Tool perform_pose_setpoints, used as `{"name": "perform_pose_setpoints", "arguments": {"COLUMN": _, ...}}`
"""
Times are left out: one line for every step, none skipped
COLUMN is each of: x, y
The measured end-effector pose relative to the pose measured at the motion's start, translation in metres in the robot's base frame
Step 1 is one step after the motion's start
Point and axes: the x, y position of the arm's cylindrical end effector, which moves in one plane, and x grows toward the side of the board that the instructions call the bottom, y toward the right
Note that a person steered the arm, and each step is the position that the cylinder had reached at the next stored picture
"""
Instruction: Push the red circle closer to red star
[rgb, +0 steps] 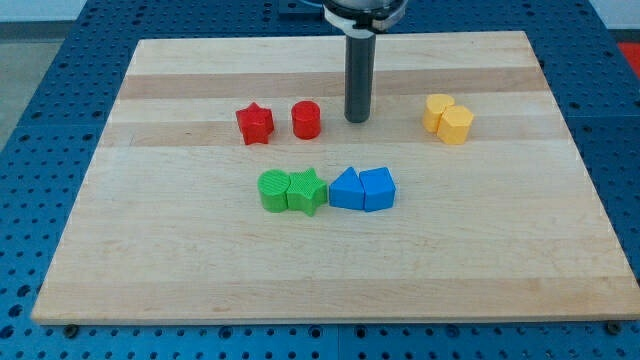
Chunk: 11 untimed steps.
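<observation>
The red circle (306, 120) sits on the wooden board, a short gap to the right of the red star (254, 124); the two do not touch. My tip (357, 120) rests on the board just to the right of the red circle, a small gap away from it. The rod rises straight up to the view's top.
A green circle (273, 190) and a green star (308, 190) touch each other below the red blocks. Two blue blocks (346, 189) (378, 188) sit side by side to their right. Two yellow blocks (438, 112) (456, 125) touch at the right. The board's edge (330, 320) runs along the bottom.
</observation>
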Motion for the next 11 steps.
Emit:
{"name": "perform_pose_setpoints", "arguments": {"x": -0.006, "y": 0.000}}
{"name": "perform_pose_setpoints", "arguments": {"x": -0.006, "y": -0.001}}
{"name": "perform_pose_setpoints", "arguments": {"x": -0.004, "y": -0.012}}
{"name": "perform_pose_setpoints", "arguments": {"x": 0.001, "y": -0.022}}
{"name": "perform_pose_setpoints", "arguments": {"x": 0.006, "y": -0.029}}
{"name": "perform_pose_setpoints", "arguments": {"x": 0.012, "y": -0.033}}
{"name": "perform_pose_setpoints", "arguments": {"x": 0.016, "y": -0.039}}
{"name": "perform_pose_setpoints", "arguments": {"x": 0.016, "y": -0.043}}
{"name": "perform_pose_setpoints", "arguments": {"x": 0.016, "y": -0.043}}
{"name": "perform_pose_setpoints", "arguments": {"x": 0.017, "y": -0.043}}
{"name": "perform_pose_setpoints", "arguments": {"x": 0.017, "y": -0.043}}
